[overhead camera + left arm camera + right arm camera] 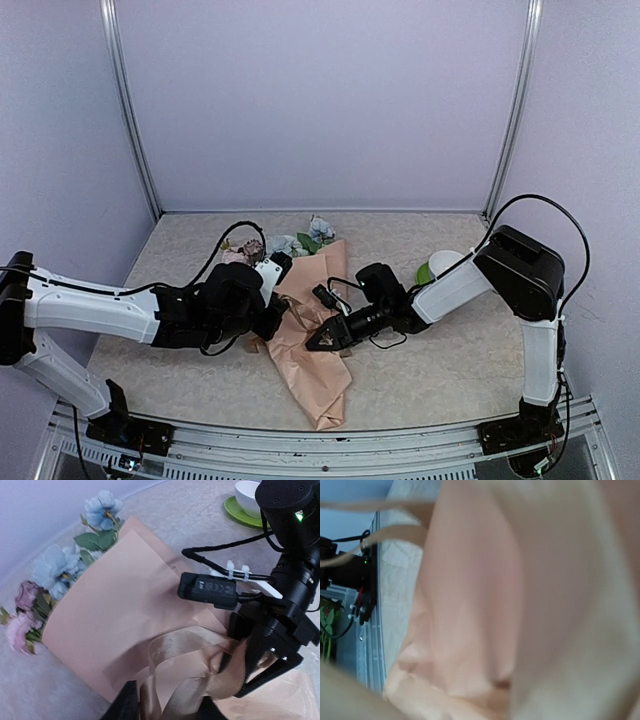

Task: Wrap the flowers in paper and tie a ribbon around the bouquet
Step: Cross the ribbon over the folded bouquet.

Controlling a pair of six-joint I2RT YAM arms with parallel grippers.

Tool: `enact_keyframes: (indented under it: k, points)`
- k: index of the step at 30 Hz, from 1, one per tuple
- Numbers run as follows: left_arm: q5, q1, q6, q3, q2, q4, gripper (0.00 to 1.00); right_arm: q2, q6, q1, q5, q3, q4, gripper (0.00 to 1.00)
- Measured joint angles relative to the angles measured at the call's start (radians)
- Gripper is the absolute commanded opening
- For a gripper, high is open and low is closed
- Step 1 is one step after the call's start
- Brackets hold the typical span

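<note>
The bouquet lies on the table: peach-pink paper [312, 372] [115, 595] rolled into a cone, tail toward me, with the flowers [285, 243] [60, 565] sticking out at the far end. The beige ribbon [185, 645] loops over the cone's middle. My left gripper [277, 318] [167, 707] is at the cone's left side, fingers apart, with ribbon strands running loosely between them. My right gripper [312, 345] [232, 680] comes in from the right, its tips partly open at a bunched part of the ribbon. Blurred paper [520, 580] fills the right wrist view and hides that gripper's fingers.
A white cup [440, 265] [250, 492] on a green saucer [237, 511] stands to the right of the bouquet, behind the right arm. Walls close off the back and both sides. The metal front rail [320, 440] runs along the near edge.
</note>
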Motion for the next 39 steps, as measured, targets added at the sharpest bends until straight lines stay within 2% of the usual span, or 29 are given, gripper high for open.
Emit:
enact_keyframes:
  k: [2, 4, 7, 9, 13, 15, 18, 19, 21, 24, 28, 32, 34, 36, 39]
  points:
    - [0.073, 0.000, -0.027, -0.010, -0.011, -0.032, 0.64, 0.000, 0.000, 0.000, 0.002, 0.000, -0.002, 0.39]
    - [0.168, -0.002, -0.050, -0.010, -0.018, -0.074, 0.76, 0.000, 0.001, 0.000, 0.002, 0.000, -0.003, 0.38]
    - [0.294, -0.004, -0.075, -0.005, -0.055, -0.152, 0.90, 0.000, 0.001, 0.000, 0.004, 0.000, -0.003, 0.37]
    - [0.350, -0.003, -0.088, 0.002, -0.103, -0.201, 0.92, 0.000, 0.001, 0.000, 0.006, 0.000, -0.005, 0.36]
    - [0.442, 0.053, -0.121, 0.046, -0.180, -0.291, 0.89, 0.000, 0.001, 0.000, 0.010, 0.001, -0.010, 0.33]
    - [0.477, 0.113, -0.138, 0.063, -0.196, -0.327, 0.82, 0.000, 0.000, 0.000, 0.012, 0.001, -0.011, 0.33]
    - [0.507, 0.177, -0.150, 0.061, -0.195, -0.372, 0.59, 0.000, 0.000, 0.000, 0.013, 0.001, -0.013, 0.32]
    - [0.511, 0.183, -0.159, 0.059, -0.188, -0.381, 0.57, 0.000, 0.000, 0.000, 0.013, 0.001, -0.013, 0.32]
    - [0.520, 0.183, -0.150, 0.059, -0.157, -0.393, 0.58, 0.000, 0.000, 0.000, 0.014, 0.001, -0.014, 0.32]
    - [0.525, 0.183, -0.137, 0.061, -0.070, -0.393, 0.66, 0.000, 0.001, 0.000, 0.014, 0.003, -0.017, 0.32]
    - [0.518, 0.187, -0.117, 0.080, 0.061, -0.375, 0.67, 0.000, 0.000, 0.000, 0.013, 0.006, -0.023, 0.31]
    - [0.489, 0.189, -0.095, 0.169, 0.189, -0.334, 0.64, 0.000, 0.000, 0.000, 0.013, 0.011, -0.033, 0.31]
    - [0.460, 0.189, -0.084, 0.216, 0.242, -0.315, 0.52, 0.000, 0.000, 0.000, 0.013, 0.012, -0.036, 0.31]
    - [0.426, 0.189, -0.075, 0.246, 0.280, -0.301, 0.29, 0.000, 0.000, 0.000, 0.013, 0.012, -0.037, 0.31]
    - [0.403, 0.189, -0.059, 0.258, 0.306, -0.299, 0.05, 0.000, 0.000, 0.000, 0.013, 0.012, -0.037, 0.31]
